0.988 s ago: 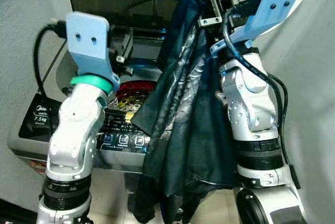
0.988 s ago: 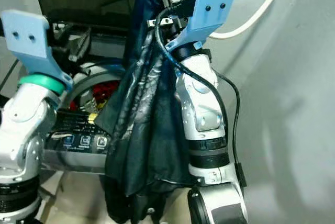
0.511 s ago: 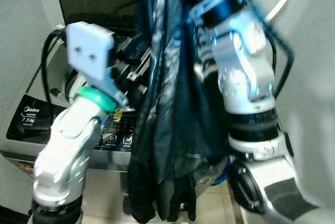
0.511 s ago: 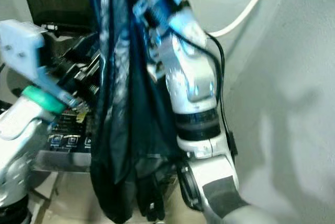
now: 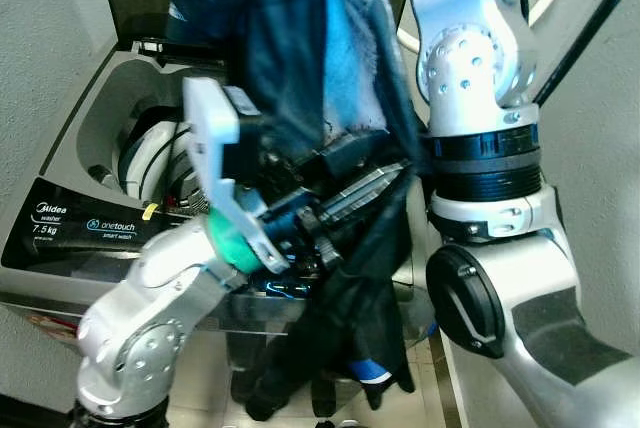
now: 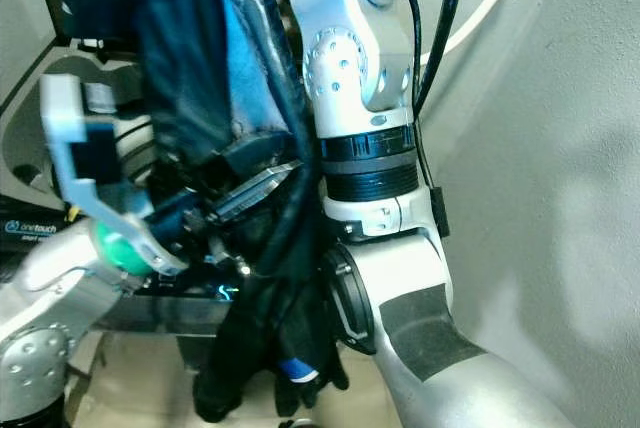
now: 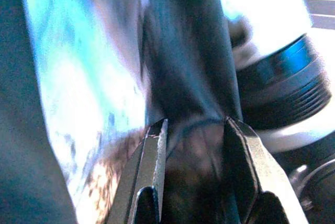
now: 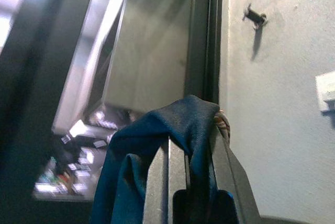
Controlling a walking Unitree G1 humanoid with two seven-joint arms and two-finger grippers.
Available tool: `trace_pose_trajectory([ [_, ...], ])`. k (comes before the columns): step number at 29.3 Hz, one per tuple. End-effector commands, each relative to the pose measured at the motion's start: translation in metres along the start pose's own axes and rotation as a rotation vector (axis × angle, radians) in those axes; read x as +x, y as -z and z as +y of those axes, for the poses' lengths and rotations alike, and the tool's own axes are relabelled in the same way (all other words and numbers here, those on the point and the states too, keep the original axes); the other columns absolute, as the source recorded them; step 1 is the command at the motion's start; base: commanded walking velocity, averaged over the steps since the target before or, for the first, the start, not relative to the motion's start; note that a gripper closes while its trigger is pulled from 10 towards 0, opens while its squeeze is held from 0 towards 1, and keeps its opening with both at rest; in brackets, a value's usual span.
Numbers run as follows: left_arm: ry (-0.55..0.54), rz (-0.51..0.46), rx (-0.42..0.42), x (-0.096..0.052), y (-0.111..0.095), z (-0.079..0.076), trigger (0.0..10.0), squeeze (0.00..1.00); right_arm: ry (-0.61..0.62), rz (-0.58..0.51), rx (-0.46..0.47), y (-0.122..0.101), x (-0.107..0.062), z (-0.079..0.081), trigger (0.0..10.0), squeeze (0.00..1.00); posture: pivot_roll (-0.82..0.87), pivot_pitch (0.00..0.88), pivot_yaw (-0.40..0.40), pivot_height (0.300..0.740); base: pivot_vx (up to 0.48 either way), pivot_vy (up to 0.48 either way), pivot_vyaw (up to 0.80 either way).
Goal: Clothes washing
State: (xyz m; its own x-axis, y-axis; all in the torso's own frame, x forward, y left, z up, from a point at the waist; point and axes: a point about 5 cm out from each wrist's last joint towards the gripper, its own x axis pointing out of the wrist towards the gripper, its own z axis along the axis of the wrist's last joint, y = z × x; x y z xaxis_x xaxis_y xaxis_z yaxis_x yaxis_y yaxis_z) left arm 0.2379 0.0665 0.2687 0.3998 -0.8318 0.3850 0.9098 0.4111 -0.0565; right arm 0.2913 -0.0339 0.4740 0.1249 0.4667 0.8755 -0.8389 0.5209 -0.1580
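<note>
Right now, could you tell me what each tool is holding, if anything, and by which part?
The right tool pinches a top fold of the dark blue garment. The left tool has its fingers around a lower hanging fold of it.

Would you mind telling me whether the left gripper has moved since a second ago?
Yes. The left gripper has swung right, away from the washing machine's tub opening and into the hanging dark garment, whose fabric now lies between its fingers.
</note>
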Motion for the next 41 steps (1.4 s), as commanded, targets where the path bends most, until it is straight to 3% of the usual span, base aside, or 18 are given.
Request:
trace_pose_trajectory([
  [1,-0.020,0.047,-0.024,0.002,0.009,0.004,10.0,0.00,-0.028,-0.065,0.004,-0.017,0.006,0.004,10.0,0.00,0.05,0.036,-0.021,0.740,0.000,0.000,0.00],
  [4,-0.549,0.166,0.003,0.009,0.024,0.081,10.0,0.00,-0.062,-0.156,0.084,-0.051,0.001,0.000,10.0,0.00,0.04,0.034,-0.011,0.740,0.000,0.000,0.00],
  [6,-0.666,0.169,0.027,0.006,0.020,0.099,10.0,0.00,-0.073,-0.173,0.094,-0.058,-0.001,-0.001,10.0,0.00,0.03,0.034,-0.011,0.740,0.000,0.000,0.00],
  [9,-0.744,0.141,0.055,0.001,0.009,0.113,10.0,0.00,-0.074,-0.187,0.093,-0.064,-0.005,-0.004,10.0,0.00,0.04,0.033,-0.006,0.740,0.000,0.000,0.00],
  [14,-0.954,0.019,0.402,-0.029,-0.059,0.148,10.0,0.00,0.017,-0.176,0.023,-0.074,-0.025,-0.028,10.0,0.00,0.04,0.031,-0.001,0.740,0.000,0.000,0.00],
  [18,-0.986,0.010,0.502,-0.037,-0.075,0.152,10.0,0.00,0.057,-0.149,0.001,-0.071,-0.032,-0.035,10.0,0.00,0.04,0.031,0.000,0.740,0.000,0.000,0.00],
  [19,-1.082,0.016,0.638,-0.056,-0.097,0.161,10.0,0.00,0.094,-0.071,-0.052,-0.058,-0.043,-0.041,10.0,0.00,0.05,0.032,0.001,0.740,0.000,0.000,0.00],
  [23,-1.287,0.043,0.766,-0.098,-0.122,0.176,10.0,0.00,0.097,0.199,-0.176,-0.005,-0.073,-0.041,10.0,0.00,0.07,0.034,0.002,0.740,0.000,0.000,0.00],
  [24,-1.287,0.043,0.766,-0.098,-0.122,0.176,10.0,0.00,0.097,0.199,-0.176,-0.005,-0.073,-0.041,10.0,0.00,0.07,0.034,0.002,0.740,0.000,0.000,0.00],
  [26,-1.179,0.223,0.625,-0.100,-0.079,0.172,10.0,0.00,0.001,0.449,-0.189,0.062,-0.100,-0.015,10.0,0.00,0.07,0.038,0.000,0.740,0.000,0.000,0.00],
  [28,-1.179,0.223,0.625,-0.100,-0.079,0.172,10.0,0.00,0.001,0.449,-0.189,0.062,-0.100,-0.015,10.0,0.00,0.07,0.038,0.000,0.740,0.000,0.000,0.00],
  [30,-1.086,0.286,0.504,-0.092,-0.052,0.163,10.0,0.00,-0.046,0.523,-0.158,0.087,-0.109,0.001,10.0,0.00,0.07,0.039,-0.004,0.740,0.000,0.000,0.00],
  [31,-0.897,0.319,0.374,-0.074,-0.025,0.139,10.0,0.00,-0.082,0.589,-0.122,0.113,-0.116,0.019,10.0,0.00,0.07,0.044,-0.010,0.740,0.000,0.000,0.00],
  [33,-0.897,0.319,0.374,-0.074,-0.025,0.139,10.0,0.00,-0.082,0.589,-0.122,0.113,-0.116,0.019,10.0,0.00,0.07,0.044,-0.010,0.740,0.000,0.000,0.00],
  [36,-0.517,0.309,0.246,-0.045,-0.002,0.084,10.0,0.00,-0.116,0.648,-0.081,0.140,-0.121,0.040,10.0,0.00,0.09,0.054,-0.020,0.740,0.000,0.000,0.00],
  [37,-0.517,0.309,0.246,-0.045,-0.002,0.084,10.0,0.00,-0.116,0.648,-0.081,0.140,-0.121,0.040,10.0,0.00,0.09,0.054,-0.020,0.740,0.000,0.000,0.00],
  [39,-0.202,0.336,0.191,-0.042,0.011,0.034,10.0,0.00,-0.117,0.646,-0.037,0.148,-0.116,0.047,10.0,0.00,0.09,0.065,-0.025,0.740,0.000,0.000,0.00],
  [41,-0.132,0.350,0.171,-0.044,0.015,0.022,10.0,0.00,-0.117,0.642,-0.025,0.149,-0.115,0.048,10.0,0.00,0.09,0.065,-0.025,0.740,0.000,0.000,0.00],
])
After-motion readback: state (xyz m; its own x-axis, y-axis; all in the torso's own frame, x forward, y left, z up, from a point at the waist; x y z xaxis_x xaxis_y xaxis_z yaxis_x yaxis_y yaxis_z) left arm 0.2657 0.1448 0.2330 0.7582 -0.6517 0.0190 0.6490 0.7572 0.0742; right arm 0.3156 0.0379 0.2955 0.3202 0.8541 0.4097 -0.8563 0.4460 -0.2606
